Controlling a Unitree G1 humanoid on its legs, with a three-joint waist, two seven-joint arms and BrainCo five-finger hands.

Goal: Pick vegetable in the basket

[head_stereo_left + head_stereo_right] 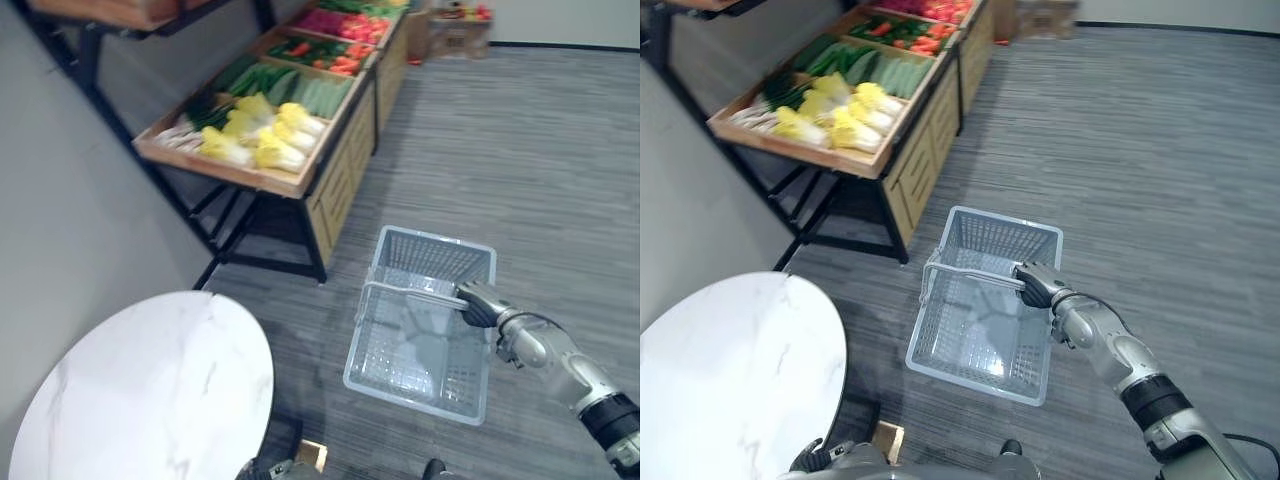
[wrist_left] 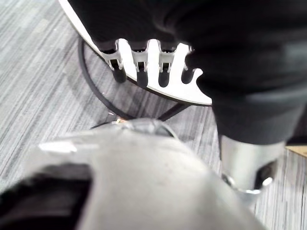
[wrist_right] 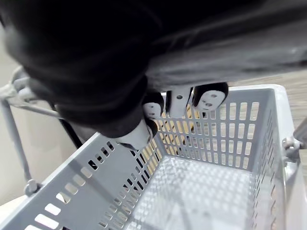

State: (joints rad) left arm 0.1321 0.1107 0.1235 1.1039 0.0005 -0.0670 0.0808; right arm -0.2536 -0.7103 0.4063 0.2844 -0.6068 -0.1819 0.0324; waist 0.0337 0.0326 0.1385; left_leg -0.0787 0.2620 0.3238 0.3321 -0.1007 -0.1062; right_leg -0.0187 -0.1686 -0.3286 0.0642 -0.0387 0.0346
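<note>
A grey plastic basket (image 1: 436, 256) hangs above the striped floor with nothing inside it. My right hand (image 1: 481, 304) is shut on its handle (image 1: 410, 293) from the right side. In the right wrist view my fingers (image 3: 210, 97) curl above the basket's slotted wall (image 3: 225, 139). Vegetables lie on a wooden stand at the upper left: yellow-white cabbages (image 1: 262, 137) nearest, green cucumbers (image 1: 300, 90) behind them, red peppers (image 1: 335, 55) further back. My left hand (image 2: 139, 64) hangs low beside the round table, fingers relaxed and holding nothing.
A round white marble table (image 1: 150, 390) stands at the lower left, close to the basket. The wooden stand (image 1: 335, 170) runs along the left wall on black legs. A cardboard box (image 1: 458, 35) sits at the far end. Grey floor (image 1: 530, 150) stretches right.
</note>
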